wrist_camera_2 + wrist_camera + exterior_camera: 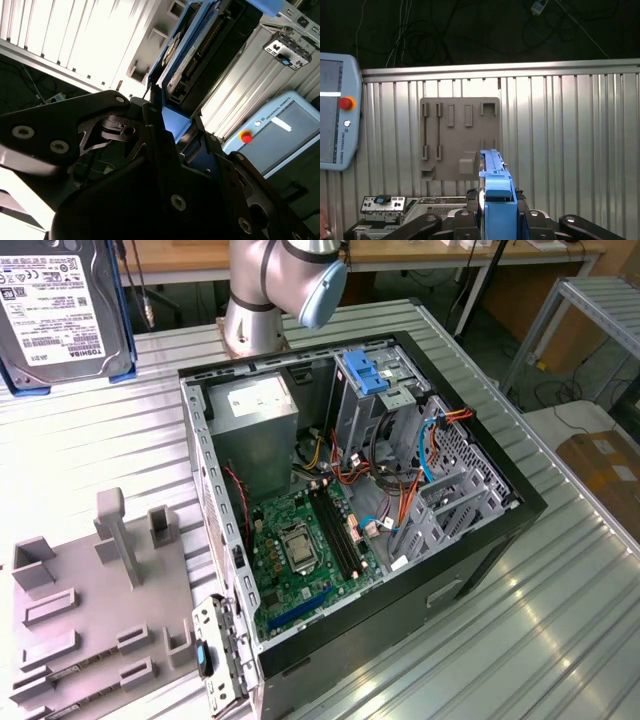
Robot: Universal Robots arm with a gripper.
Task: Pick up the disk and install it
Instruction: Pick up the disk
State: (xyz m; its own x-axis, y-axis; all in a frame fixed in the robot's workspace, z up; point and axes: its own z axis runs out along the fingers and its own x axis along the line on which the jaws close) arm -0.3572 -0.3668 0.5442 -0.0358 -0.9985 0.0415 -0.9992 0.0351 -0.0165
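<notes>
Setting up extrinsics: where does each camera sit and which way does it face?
Exterior view: above the table, looking down into the open computer case; shows the arm and, near the lens, the disk.
First wrist view: on the wrist, faces the table past the claw; sees fixture plate, teach pendant.
Second wrist view: on the wrist, looks along the claw's links at the disk's edge.
Shared: both wrist views show the claw shut on the disk, and the teach pendant.
</notes>
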